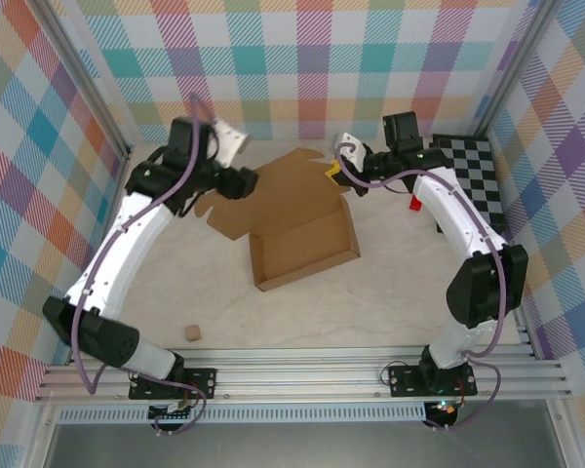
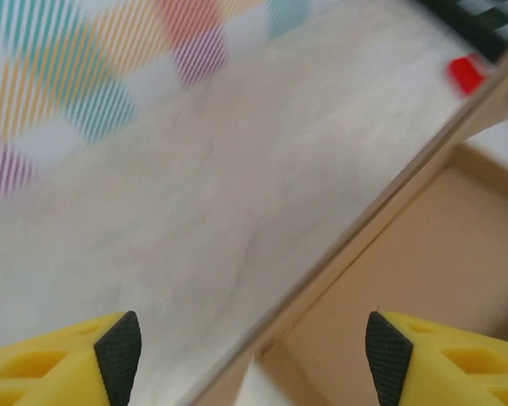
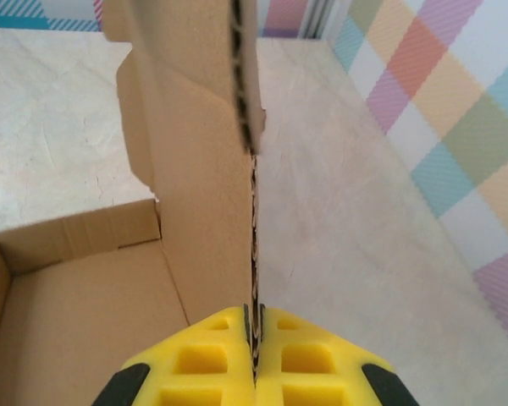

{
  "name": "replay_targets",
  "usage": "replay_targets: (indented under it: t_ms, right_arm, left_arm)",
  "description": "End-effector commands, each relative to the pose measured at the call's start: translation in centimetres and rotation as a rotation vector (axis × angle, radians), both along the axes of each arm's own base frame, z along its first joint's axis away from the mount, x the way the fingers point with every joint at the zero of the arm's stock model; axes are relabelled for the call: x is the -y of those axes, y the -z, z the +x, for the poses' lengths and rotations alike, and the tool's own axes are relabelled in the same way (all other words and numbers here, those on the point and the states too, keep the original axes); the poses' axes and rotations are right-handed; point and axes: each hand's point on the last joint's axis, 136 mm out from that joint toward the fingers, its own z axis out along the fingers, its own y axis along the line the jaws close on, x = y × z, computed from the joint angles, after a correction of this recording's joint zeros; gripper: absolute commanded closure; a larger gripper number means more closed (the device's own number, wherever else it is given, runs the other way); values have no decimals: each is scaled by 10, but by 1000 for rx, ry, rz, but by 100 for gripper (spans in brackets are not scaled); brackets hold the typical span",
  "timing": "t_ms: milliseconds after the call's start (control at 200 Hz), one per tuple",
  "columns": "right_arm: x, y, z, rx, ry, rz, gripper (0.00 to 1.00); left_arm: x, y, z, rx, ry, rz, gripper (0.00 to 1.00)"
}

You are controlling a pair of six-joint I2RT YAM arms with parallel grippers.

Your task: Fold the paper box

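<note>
The paper box [image 1: 302, 229] is brown cardboard in the middle of the table, partly formed, with low walls at the front and a raised lid panel with flaps at the back. At its back left flap is my left gripper [image 1: 248, 183]. In the left wrist view that gripper [image 2: 252, 351] stands open, and a raised cardboard edge [image 2: 389, 203] runs diagonally between its fingertips [image 2: 118, 347] without touching them. My right gripper [image 1: 332, 172] is at the box's back right corner. In the right wrist view it [image 3: 254, 338] is shut on the edge of an upright cardboard wall [image 3: 203, 169].
A black-and-white checkered board [image 1: 473, 175] lies at the back right, with a small red block [image 1: 415, 203] beside it. A tiny tan cube [image 1: 192, 333] sits near the front left. Plaid walls close in the table on three sides.
</note>
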Motion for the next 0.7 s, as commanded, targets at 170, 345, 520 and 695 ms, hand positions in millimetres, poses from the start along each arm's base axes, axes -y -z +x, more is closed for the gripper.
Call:
replay_targets:
  t_ms: [170,345,520,695]
  right_arm:
    - [35,-6,-1,-54,47,90,100]
    - [55,-4,-11,-115,14,142,100]
    - [60,0,-9,-127,37,160,100]
    - [59,-1,-8,-138,26,170,100]
  left_arm:
    - [-74,50,-28,48,-274,-333,21]
    - [-74,98,-1,18,-171,-413,25]
    - [-59,78,13,112,-41,-533,28]
    - [-38,99,18,121,37,-441,27]
